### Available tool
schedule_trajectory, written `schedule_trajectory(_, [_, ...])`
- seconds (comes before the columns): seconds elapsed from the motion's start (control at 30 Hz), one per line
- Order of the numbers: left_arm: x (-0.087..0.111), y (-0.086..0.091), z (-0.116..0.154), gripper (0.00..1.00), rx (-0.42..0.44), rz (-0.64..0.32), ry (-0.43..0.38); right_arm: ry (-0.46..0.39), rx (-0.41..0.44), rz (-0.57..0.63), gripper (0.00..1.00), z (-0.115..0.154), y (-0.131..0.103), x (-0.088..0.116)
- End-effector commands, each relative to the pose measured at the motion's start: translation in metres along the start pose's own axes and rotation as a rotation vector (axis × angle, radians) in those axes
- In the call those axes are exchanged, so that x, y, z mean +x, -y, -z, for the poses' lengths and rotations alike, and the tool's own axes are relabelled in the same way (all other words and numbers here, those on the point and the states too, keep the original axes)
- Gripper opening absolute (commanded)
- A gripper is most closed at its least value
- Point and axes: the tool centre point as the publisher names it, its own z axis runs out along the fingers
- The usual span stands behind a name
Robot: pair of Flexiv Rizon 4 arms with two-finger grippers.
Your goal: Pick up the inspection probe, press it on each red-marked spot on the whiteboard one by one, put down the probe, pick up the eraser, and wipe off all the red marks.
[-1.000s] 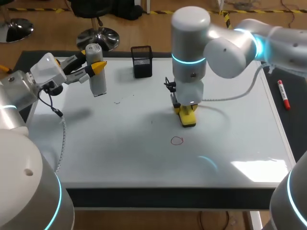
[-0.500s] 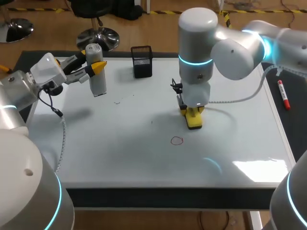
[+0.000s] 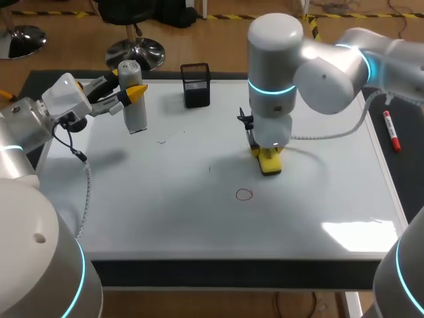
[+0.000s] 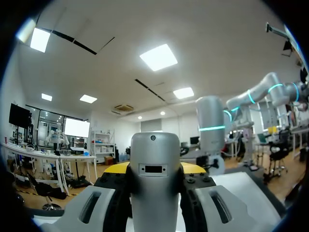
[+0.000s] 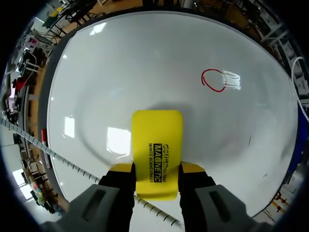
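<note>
While the left gripper (image 3: 133, 93) pinches the probe (image 3: 136, 116), right gripper (image 5: 157, 175) pinches a half-hidden eraser (image 3: 270, 163).

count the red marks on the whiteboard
1. A small red hand-drawn circle on the white glossy whiteboard, ahead of the yellow rectangular eraser held in the right gripper, apart from it. More could be hidden under the eraser or the right arm.

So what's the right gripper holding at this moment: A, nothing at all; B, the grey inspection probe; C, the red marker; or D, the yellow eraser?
D: the right gripper has a finger on each side of the yellow eraser, while the inspection probe is in the left gripper and the red marker lies untouched.
</note>
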Motion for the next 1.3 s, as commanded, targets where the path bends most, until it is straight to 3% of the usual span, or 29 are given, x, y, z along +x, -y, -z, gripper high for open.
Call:
schedule_trajectory(0.03, [0.0, 0.0, -0.001, 0.0, 0.002, -0.002, 0.002, -0.014, 0.051, 0.016, 0.0, 0.033, 0.0, -0.001])
schedule_trajectory(0.2, [0.0, 0.0, -0.001, 0.0, 0.002, -0.002, 0.002, -0.004, 0.101, 0.049, 0.0, 0.055, 0.013, -0.014])
schedule_trajectory(0.33, [0.0, 0.0, -0.001, 0.0, 0.002, -0.002, 0.002, 0.01, 0.112, 0.064, 0.0, 0.057, 0.022, -0.025])
schedule_trajectory(0.97, [0.0, 0.0, -0.001, 0.0, 0.002, -0.002, 0.002, 0.087, 0.06, 0.078, 0.0, 0.018, 0.057, -0.069])
schedule_trajectory(1.3, [0.0, 0.0, -0.001, 0.0, 0.002, -0.002, 0.002, 0.083, 0.036, 0.078, 0.0, 0.001, 0.056, -0.073])
